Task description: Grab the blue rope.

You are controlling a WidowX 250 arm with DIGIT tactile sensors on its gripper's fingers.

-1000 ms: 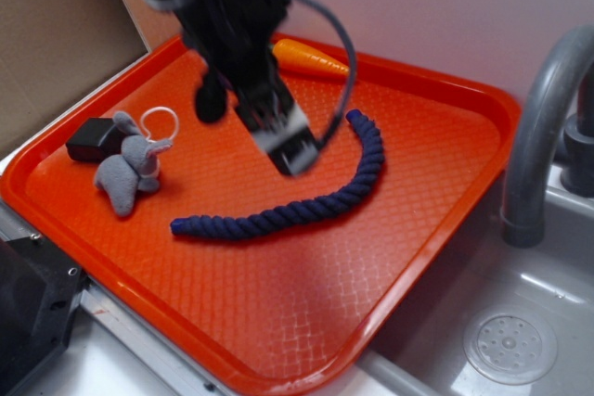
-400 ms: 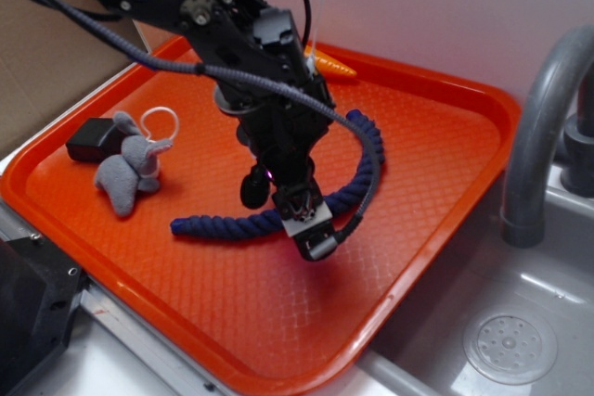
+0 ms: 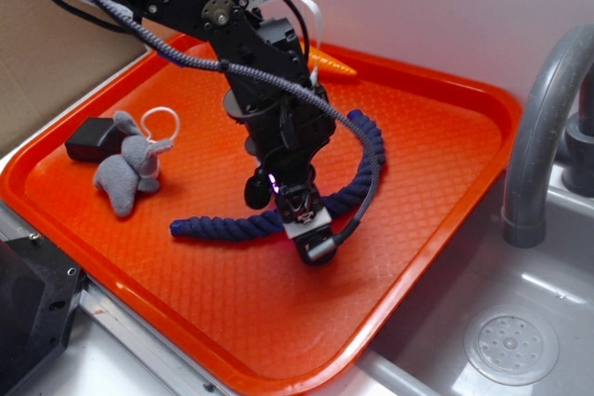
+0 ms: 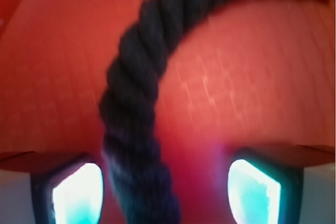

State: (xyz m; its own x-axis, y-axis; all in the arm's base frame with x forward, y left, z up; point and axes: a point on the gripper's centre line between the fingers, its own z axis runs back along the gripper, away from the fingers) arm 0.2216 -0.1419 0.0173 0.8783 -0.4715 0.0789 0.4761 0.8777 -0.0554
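Observation:
The blue rope (image 3: 366,164) lies in a curve on the orange tray (image 3: 445,146), from the tray's middle left round to its upper right. My gripper (image 3: 295,217) is down low over the rope's middle stretch and hides that part in the exterior view. In the wrist view the blue rope (image 4: 137,93) runs down between the two fingers, close to the left finger (image 4: 77,194) and apart from the right one (image 4: 253,190). The gripper (image 4: 165,195) is open, with a wide gap beside the rope.
A grey plush elephant (image 3: 130,172) with a white ring lies at the tray's left beside a small black block (image 3: 90,139). A toy carrot (image 3: 331,66) lies at the tray's far edge. A grey faucet (image 3: 543,127) and sink drain (image 3: 510,348) are to the right.
The arm has come down from above the tray onto the rope's middle. In the last half second it barely shifted, lowering slightly. The rope has not moved.

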